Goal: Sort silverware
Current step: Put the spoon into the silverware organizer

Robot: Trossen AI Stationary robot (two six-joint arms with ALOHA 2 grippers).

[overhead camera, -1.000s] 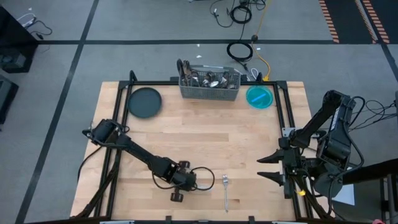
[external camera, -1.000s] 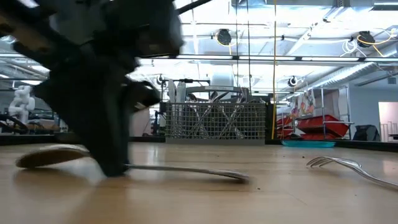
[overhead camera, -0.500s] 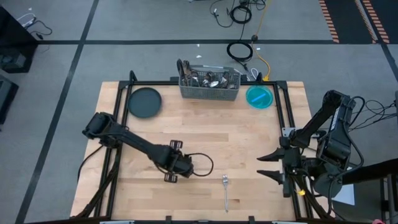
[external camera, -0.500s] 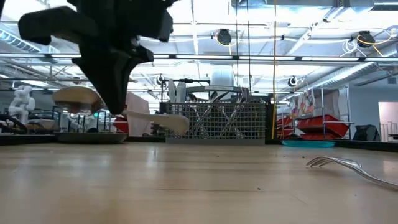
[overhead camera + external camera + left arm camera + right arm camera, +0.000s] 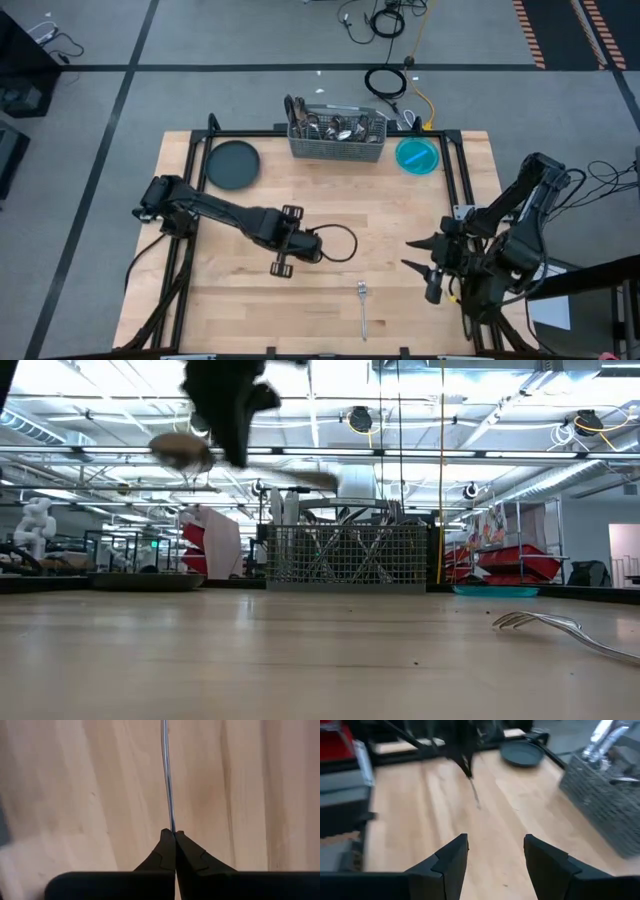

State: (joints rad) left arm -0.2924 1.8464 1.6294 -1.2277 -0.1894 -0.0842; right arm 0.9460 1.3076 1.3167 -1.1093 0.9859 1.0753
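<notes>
The left hand [image 5: 174,834] pinches a spoon [image 5: 180,450] by its handle, lifted above the bench [image 5: 400,220] — presumably for carrying. A fork [image 5: 363,310] lies to its right; the right hand [image 5: 492,852] is moving, fingers wide.

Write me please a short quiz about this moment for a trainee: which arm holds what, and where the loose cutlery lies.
1. True or false: the left gripper has its fingers shut on a spoon, lifted off the table.
2. Fill in: the fingers of the right gripper are ____.
3. Where is the fork? A: in the right gripper. B: flat on the table. C: standing upright.

Key: 1 true; 2 open; 3 B.
</notes>
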